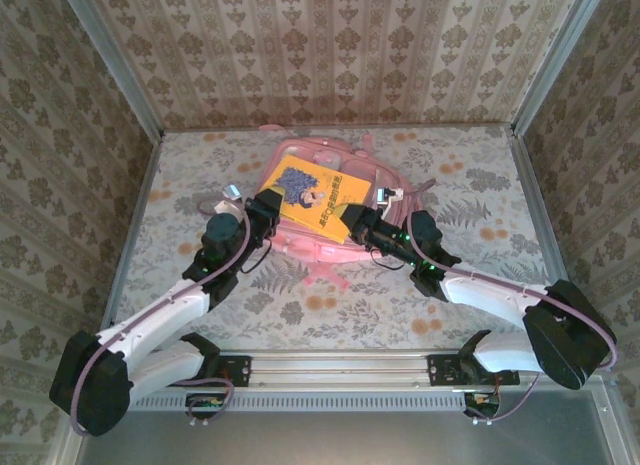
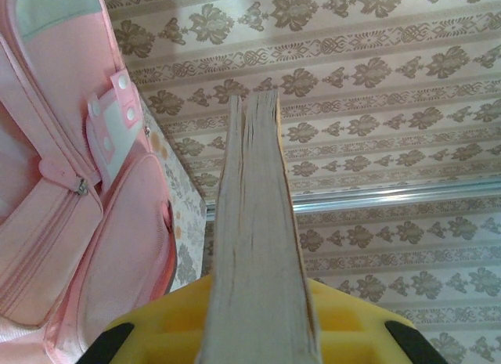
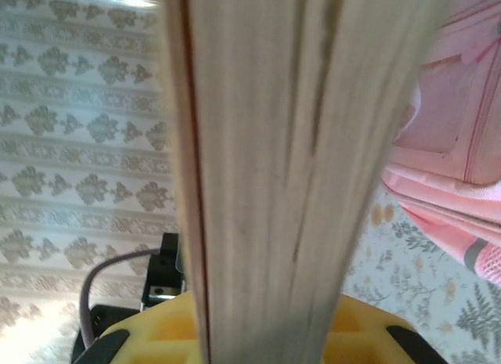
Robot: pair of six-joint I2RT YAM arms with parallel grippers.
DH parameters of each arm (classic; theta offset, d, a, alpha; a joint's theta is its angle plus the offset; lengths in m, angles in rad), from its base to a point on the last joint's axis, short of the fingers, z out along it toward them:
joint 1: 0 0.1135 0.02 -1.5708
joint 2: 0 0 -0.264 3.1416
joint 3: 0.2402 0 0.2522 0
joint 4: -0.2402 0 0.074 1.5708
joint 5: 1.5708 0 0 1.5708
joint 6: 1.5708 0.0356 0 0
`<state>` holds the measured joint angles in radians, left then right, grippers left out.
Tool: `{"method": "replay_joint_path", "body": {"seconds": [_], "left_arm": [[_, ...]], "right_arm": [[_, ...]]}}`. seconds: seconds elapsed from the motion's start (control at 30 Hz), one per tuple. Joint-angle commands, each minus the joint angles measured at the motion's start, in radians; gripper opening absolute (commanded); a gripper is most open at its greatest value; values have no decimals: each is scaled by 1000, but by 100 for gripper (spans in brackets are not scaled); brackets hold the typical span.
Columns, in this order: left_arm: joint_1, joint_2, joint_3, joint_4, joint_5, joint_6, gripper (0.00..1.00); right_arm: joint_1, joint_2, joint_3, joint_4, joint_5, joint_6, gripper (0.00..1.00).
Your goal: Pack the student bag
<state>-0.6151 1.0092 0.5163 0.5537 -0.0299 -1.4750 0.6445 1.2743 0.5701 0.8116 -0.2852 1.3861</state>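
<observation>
Pink backpack (image 1: 305, 247) lies flat on the floral table (image 1: 460, 285), mid-width, top end twd the far wall (image 1: 330, 45). Yellow book (image 1: 312, 193) sits over the backpack's middle, cover up, dark figure printed on it. Left gripper (image 1: 268, 207) is at the backpack's left side, clenched on the book's left corner; left wrist cam has the book's pages running straight btwn the jaws, backpack just left of them. Right gripper (image 1: 352, 217) is at the backpack's right side, clamped on the book's near-right corner; right wrist cam has blurred pages btwn the jaws, backpack to their right
</observation>
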Motion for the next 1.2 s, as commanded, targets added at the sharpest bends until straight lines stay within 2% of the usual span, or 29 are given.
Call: {"method": "replay_joint_path", "body": {"seconds": [0.0, 0.07, 0.17, 0.23, 0.33, 0.43, 0.53, 0.6, 0.7, 0.83, 1.0, 1.17], "left_arm": [[-6, -34, -14, -33, 27, 78, 0], [-1, -40, 0, -76, 39, 103, 4], [6, -32, 64, -208, 63, 190, 40], [8, -7, 136, -312, 82, 285, 54], [4, 81, 336, -549, 130, 481, 63], [-23, 233, 549, -726, 197, 660, 64], [-58, 415, 754, -840, 272, 794, 63], [-82, 544, 892, -916, 328, 863, 61], [-100, 760, 1106, -1034, 423, 922, 57], [-102, 959, 1285, -1057, 545, 938, 50], [-102, 1100, 1409, -1091, 588, 941, 47], [-112, 1143, 1410, -1078, 605, 929, 46]], "right_arm": [[-15, -64, 46, 17, 17, -43, 0], [-30, -119, 39, -71, 41, -87, 0], [-89, -216, 39, -230, 57, -155, 0], [-155, -283, 42, -330, 50, -193, 0], [-282, -397, 74, -560, 46, -278, 0], [-407, -494, 111, -788, 73, -345, 0], [-531, -572, 120, -943, 103, -378, 0], [-580, -619, 119, -1014, 131, -401, 0], [-583, -681, 141, -1130, 219, -448, 0], [-577, -747, 165, -1253, 328, -458, 0], [-559, -780, 195, -1310, 390, -504, 0], [-542, -787, 201, -1306, 401, -527, 0]]}}
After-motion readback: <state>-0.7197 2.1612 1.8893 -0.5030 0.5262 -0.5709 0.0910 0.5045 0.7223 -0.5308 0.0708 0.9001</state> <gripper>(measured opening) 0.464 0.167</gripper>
